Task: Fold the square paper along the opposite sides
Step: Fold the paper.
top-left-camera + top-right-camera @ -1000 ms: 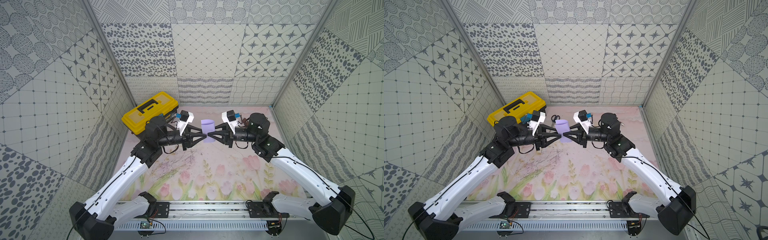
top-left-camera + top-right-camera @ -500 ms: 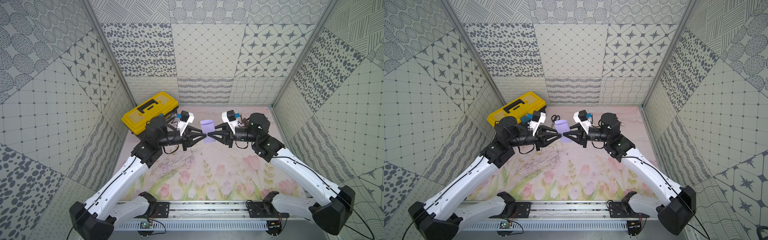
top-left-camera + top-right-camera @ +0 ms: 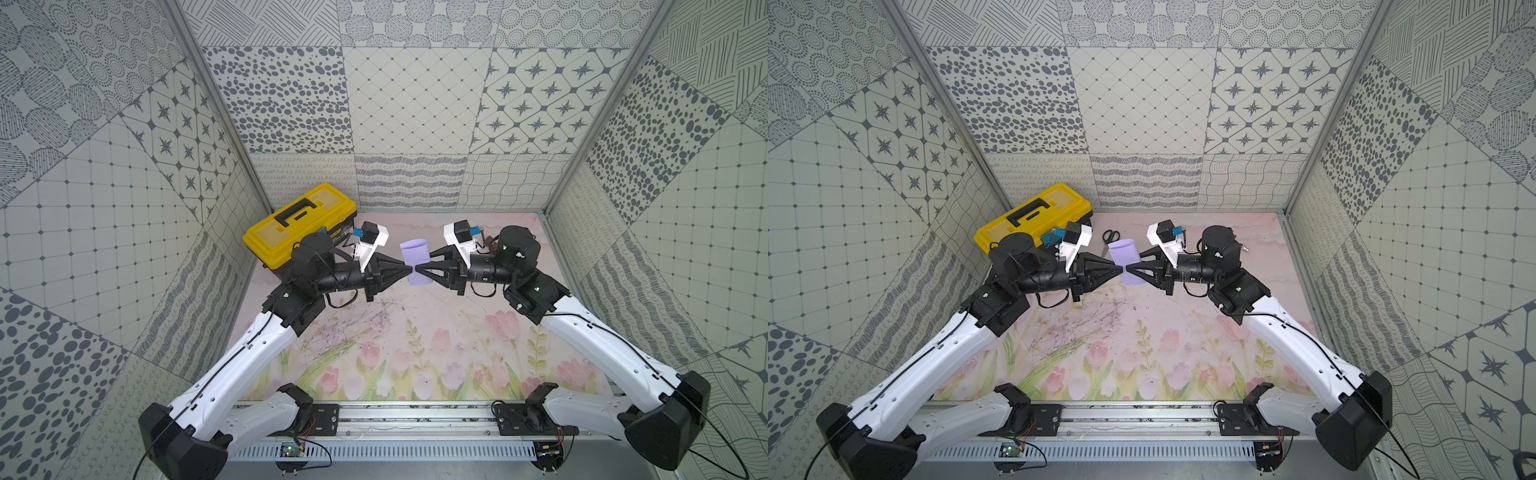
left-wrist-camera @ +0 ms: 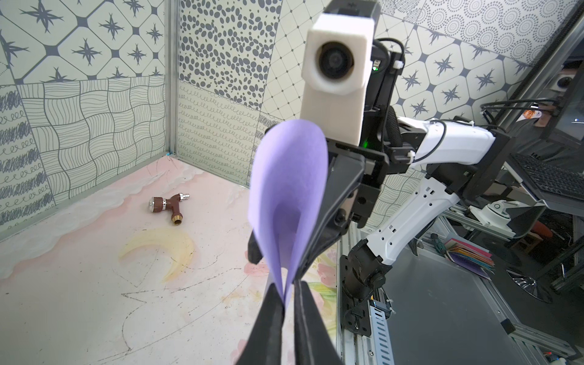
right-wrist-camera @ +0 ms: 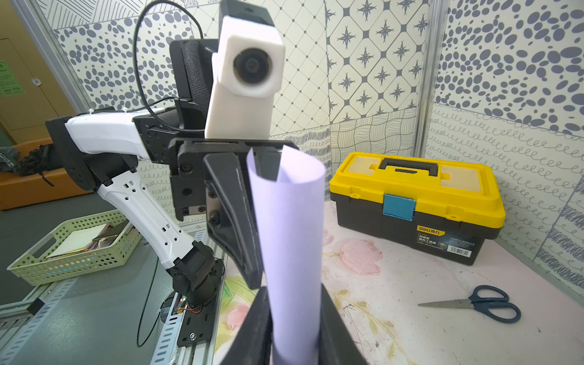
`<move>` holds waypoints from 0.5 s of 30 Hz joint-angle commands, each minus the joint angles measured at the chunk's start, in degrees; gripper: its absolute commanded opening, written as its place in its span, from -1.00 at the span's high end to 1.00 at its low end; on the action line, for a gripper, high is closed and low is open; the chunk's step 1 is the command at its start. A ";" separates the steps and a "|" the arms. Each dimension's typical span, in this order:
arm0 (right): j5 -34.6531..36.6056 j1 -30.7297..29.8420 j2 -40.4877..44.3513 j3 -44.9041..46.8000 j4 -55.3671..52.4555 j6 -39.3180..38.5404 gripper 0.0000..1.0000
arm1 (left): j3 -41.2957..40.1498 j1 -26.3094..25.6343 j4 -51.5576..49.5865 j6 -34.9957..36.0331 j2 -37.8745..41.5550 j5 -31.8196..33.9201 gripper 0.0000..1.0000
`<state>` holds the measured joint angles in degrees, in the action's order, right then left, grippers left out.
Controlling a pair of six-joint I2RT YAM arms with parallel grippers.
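The paper (image 3: 414,254) hangs in the air over the far middle of the mat (image 3: 419,328), curled into a loop lying crosswise to the 2 facing arms, with the left gripper (image 3: 408,271) pinching both layers together and the right gripper (image 3: 420,270) clamped around the loop, jaws partly apart.

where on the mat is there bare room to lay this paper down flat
Most room: the front middle of the mat, bordered by the two arms, the rail, and the left hand and right hand holding the square paper. Crowded: the back left, with the yellow toolbox and scissors; a brown fitting lies back right.
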<state>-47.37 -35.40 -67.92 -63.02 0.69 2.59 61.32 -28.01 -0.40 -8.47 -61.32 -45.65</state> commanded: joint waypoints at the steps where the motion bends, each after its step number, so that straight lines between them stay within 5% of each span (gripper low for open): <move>1: -0.23 -0.07 0.86 -0.39 2.72 0.40 0.48 | -0.27 -0.12 3.28 0.82 0.42 -0.23 0.83; 9: -0.31 -0.03 1.12 -0.31 2.92 0.67 0.44 | -0.28 -0.29 3.35 1.09 0.51 0.28 1.00; 11: -0.31 -0.04 1.29 -0.22 2.92 0.74 0.26 | -0.31 -0.29 3.39 1.24 0.55 0.47 1.00; 15: 1.08 -0.07 1.97 -0.03 2.50 0.89 -0.44 | -0.33 -0.26 3.07 2.32 0.41 1.34 1.00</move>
<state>-47.11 -35.40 -67.64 -62.94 1.06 3.57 61.08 -28.08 -0.30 -8.19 -61.08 -45.12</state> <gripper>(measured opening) 0.680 0.061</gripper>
